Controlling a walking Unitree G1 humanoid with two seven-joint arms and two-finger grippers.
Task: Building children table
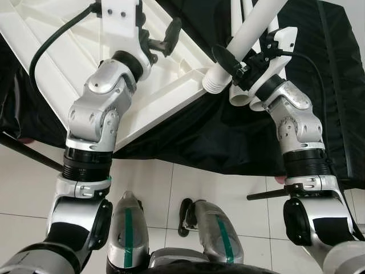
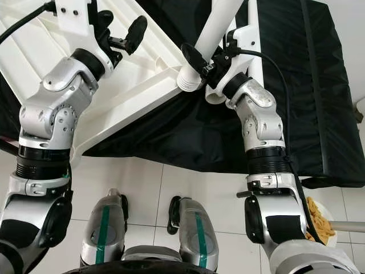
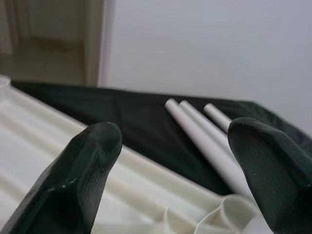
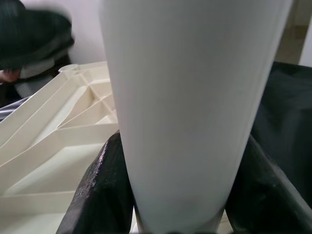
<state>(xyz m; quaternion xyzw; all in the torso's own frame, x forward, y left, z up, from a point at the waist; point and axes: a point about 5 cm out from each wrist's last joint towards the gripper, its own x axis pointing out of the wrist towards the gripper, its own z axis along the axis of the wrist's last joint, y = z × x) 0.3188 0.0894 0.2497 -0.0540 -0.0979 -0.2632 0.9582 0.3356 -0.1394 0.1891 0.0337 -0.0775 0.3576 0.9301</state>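
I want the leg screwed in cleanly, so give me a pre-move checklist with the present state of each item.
1. Right hand shut on the white leg: ok.
2. Threaded end of the leg pointing toward the table top's corner: ok, close beside it.
3. Thread lined up with the corner socket: cannot tell.
4. Left hand steadying the white table top: not ok, it is open above it.
5. Spare legs lying out of the way on the black cloth: ok.
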